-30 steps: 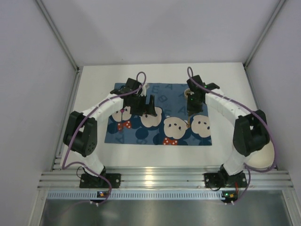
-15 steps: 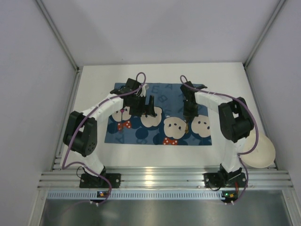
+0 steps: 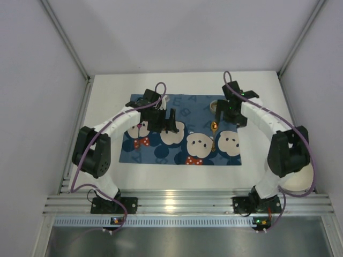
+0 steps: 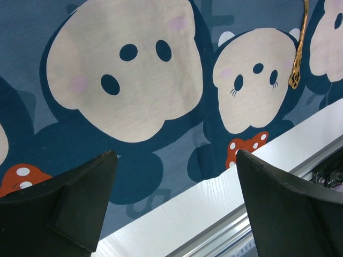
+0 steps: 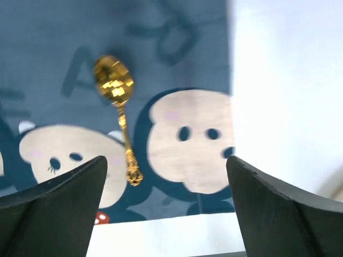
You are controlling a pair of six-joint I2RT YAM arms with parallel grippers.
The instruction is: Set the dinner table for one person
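The dinner table [image 3: 187, 85] is a plain white top with a blue cartoon-print placemat [image 3: 182, 134] spread on it. A gold spoon [image 3: 214, 134] lies on the placemat's right part, bowl away from the arms, and nothing holds it. My right gripper [image 3: 228, 111] hovers just behind and to the right of it. In the right wrist view that gripper [image 5: 166, 160] is open and empty, with the spoon [image 5: 119, 115] lying left of centre. My left gripper [image 3: 170, 120] hangs open over the placemat's left half, also open and empty in its own view [image 4: 176, 155]. The spoon's handle [image 4: 298, 53] shows at the upper right there.
A white plate [image 3: 304, 179] sits at the near right of the table, partly hidden behind the right arm. An aluminium rail [image 3: 187, 203] runs along the near edge. White walls close in the table at the back and both sides.
My right gripper has opened and let go of the spoon, which now lies on the placemat. The gripper has drawn back and to the right. The left arm has not moved.
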